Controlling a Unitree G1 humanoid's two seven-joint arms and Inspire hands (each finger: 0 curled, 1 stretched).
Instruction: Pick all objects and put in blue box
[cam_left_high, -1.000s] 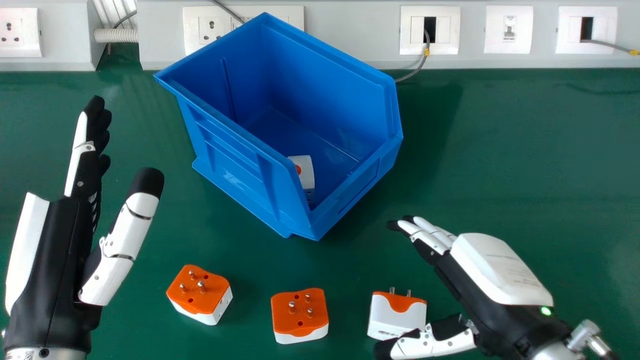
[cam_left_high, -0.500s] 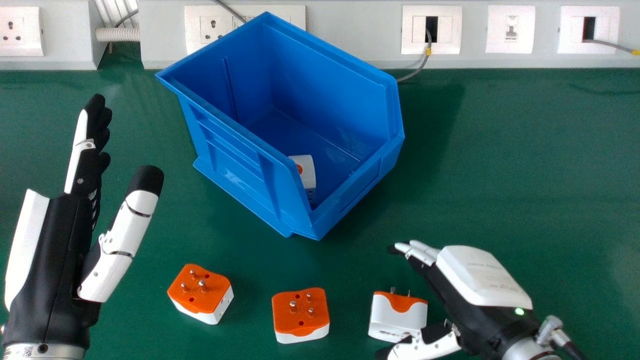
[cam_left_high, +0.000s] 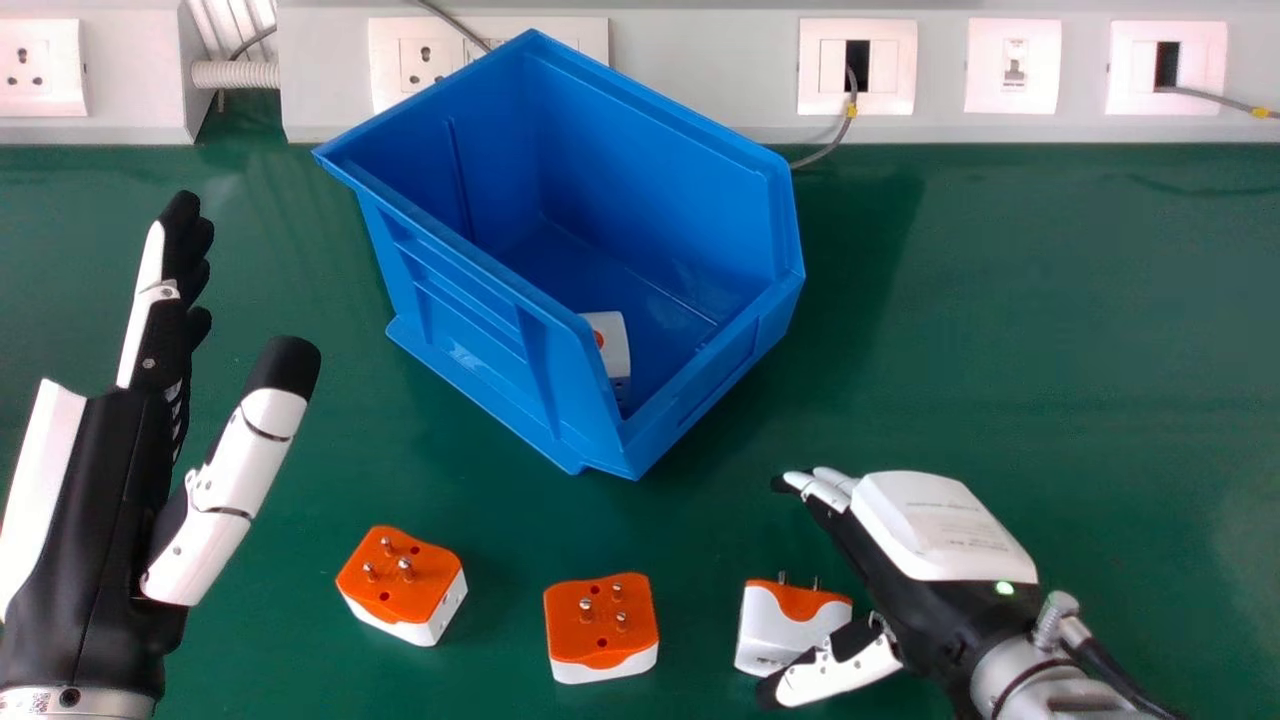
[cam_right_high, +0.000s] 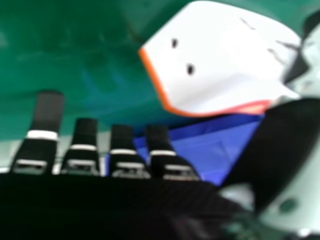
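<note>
Adapter (cam_left_high: 775, 632), rightmost, orange-and-white: on desk (cam_left_high: 1050, 340), beside my right hand (cam_left_high: 945, 530), open. Handling: centre palm, close thumb and fingers evenly over white sides, lift above blue box (cam_left_high: 470, 330) rim.

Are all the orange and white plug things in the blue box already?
No, three orange and white plugs sit on the green table outside the blue box.

left hand (cam_left_high: 100, 480): fingers straight, thumb apart | right hand (cam_left_high: 935, 530): fingers extended, thumb spread
</note>
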